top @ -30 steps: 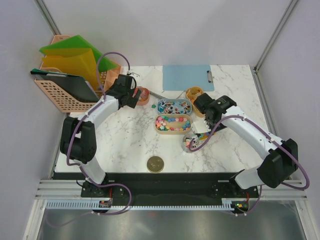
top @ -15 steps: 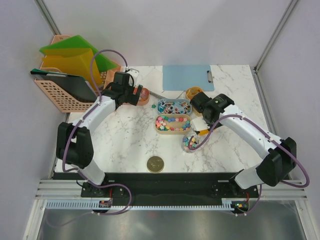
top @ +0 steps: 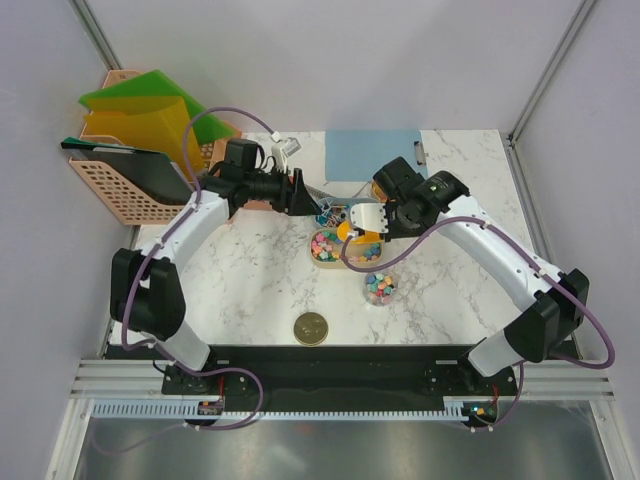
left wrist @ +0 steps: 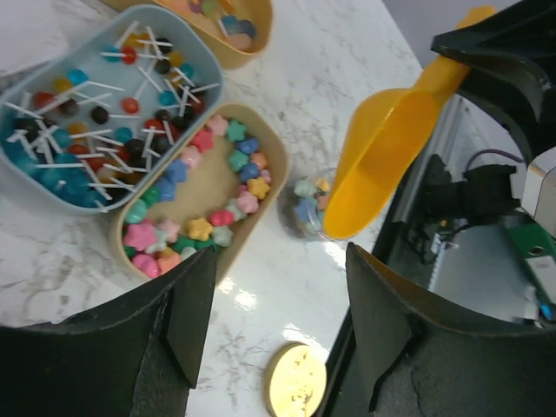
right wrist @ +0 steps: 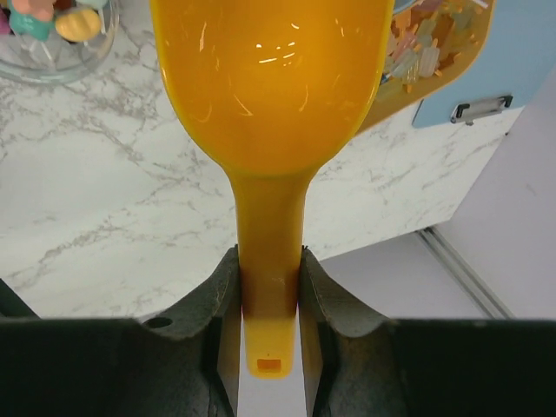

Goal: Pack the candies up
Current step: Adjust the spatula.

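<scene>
I see my pastel star candies point(left wrist: 198, 228) ringing the inside of the tan oval tray point(left wrist: 208, 182); a few more fill the small clear jar point(left wrist: 293, 224).

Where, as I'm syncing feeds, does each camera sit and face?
Top external: above and behind the bases, facing down on the marble table; both arms show.
Left wrist: on the left arm, facing down past its black fingers at pastel star-shaped candies.
Right wrist: on the right arm, facing along the long orange plastic scoop its fingers clamp.
Shared: that scoop, in all three.
</scene>
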